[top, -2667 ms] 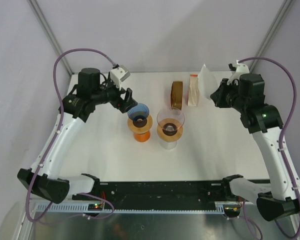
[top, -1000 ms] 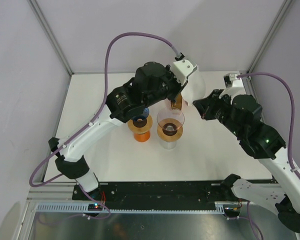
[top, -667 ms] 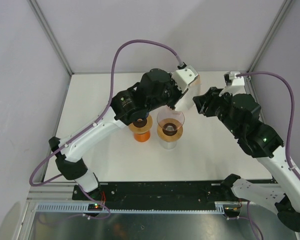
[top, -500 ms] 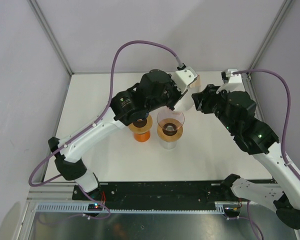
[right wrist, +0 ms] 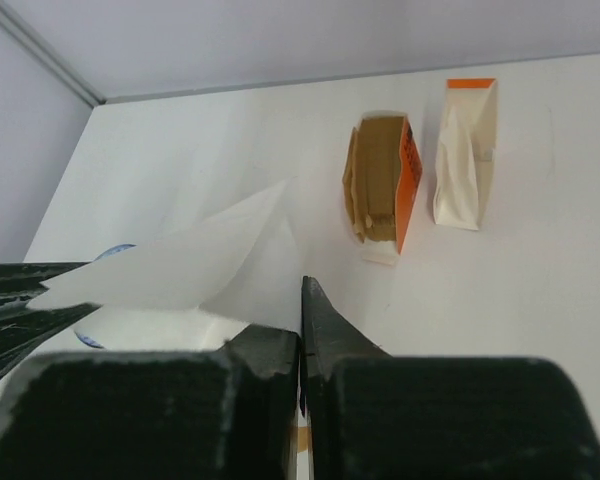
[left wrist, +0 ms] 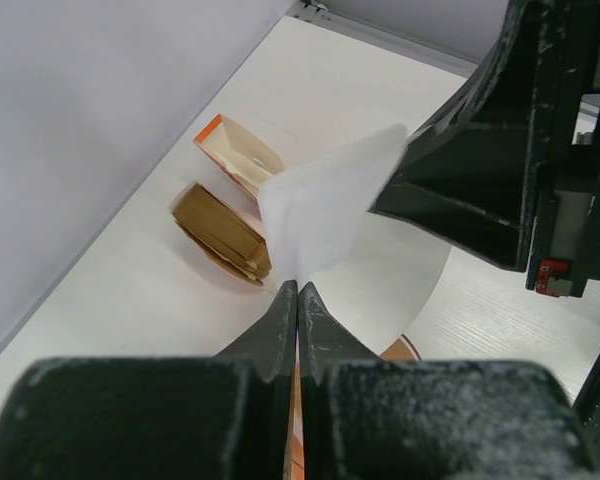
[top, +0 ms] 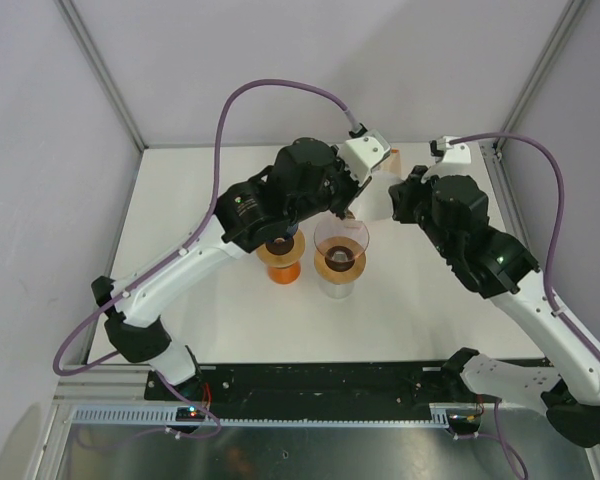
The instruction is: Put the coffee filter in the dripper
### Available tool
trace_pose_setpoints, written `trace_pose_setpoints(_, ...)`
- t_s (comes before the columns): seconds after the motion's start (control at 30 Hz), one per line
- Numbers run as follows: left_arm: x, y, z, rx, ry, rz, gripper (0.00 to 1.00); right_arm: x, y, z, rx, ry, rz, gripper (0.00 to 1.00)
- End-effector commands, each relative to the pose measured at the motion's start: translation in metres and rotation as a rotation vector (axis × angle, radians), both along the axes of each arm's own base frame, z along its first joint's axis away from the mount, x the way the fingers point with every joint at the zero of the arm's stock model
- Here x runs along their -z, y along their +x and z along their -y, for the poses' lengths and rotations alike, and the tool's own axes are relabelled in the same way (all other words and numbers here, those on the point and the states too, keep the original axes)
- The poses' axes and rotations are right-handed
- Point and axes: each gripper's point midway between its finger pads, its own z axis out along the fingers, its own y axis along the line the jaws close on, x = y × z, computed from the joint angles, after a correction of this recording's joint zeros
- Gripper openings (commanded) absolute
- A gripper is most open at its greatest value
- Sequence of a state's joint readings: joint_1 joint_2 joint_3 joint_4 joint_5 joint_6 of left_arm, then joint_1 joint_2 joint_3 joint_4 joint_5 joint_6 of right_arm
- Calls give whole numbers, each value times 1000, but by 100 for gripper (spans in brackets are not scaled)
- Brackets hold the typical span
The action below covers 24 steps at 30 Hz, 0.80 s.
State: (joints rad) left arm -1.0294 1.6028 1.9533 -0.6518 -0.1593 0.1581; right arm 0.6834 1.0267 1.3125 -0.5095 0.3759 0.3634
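Left gripper (left wrist: 297, 292): jaws together, clamped on lower edge of white folded paper coffee filter (left wrist: 320, 210). Right gripper (right wrist: 300, 300): jaws together, pinching opposite edge of same filter. Filter held in air between both grippers, above white table (top: 220, 300), just behind clear glass dripper (top: 340, 243). Filter not in dripper.

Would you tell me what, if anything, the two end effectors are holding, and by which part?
The coffee filter, stretched between them: the left end effector pinches one edge, and the right end effector appears shut on the opposite edge.
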Motion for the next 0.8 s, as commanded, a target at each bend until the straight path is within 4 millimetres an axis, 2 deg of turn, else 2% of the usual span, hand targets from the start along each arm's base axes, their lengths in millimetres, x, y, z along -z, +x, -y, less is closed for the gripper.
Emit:
trace_pose_setpoints(0.0,-34,-1,-19,-54,-71,65,0,-5,4,22,95,-18,19,1)
trace_pose_setpoints(0.13,-39,-2,-25,-53,-65,88,2,2,7,30,61,-26,-31,0)
trace_pose_setpoints(0.23,-45,-6,-30,-40,-56,116,27,8,4,28,-10,-55,-120,0)
trace_pose_setpoints(0.33,-53,-13,-37,-6,-53,145,54,1,-3,20,-94,-97,-185,0)
trace_pose_setpoints(0.4,-60,-19,-43,7,-59,160,66,0,-8,12,-163,-116,-225,0)
trace_pose_setpoints(0.47,-69,-22,-54,-3,-68,180,73,-2,-15,2,-241,-120,-258,0)
trace_pose_setpoints(0.63,-87,-25,-81,-55,-73,230,82,0,-33,-20,-415,-134,-364,0)
trace_pose_setpoints(0.7,-88,-23,-91,-79,-69,236,84,7,-40,-29,-464,-161,-404,0)
trace_pose_setpoints(0.77,-79,-18,-99,-98,-57,223,85,15,-46,-35,-478,-202,-444,0)
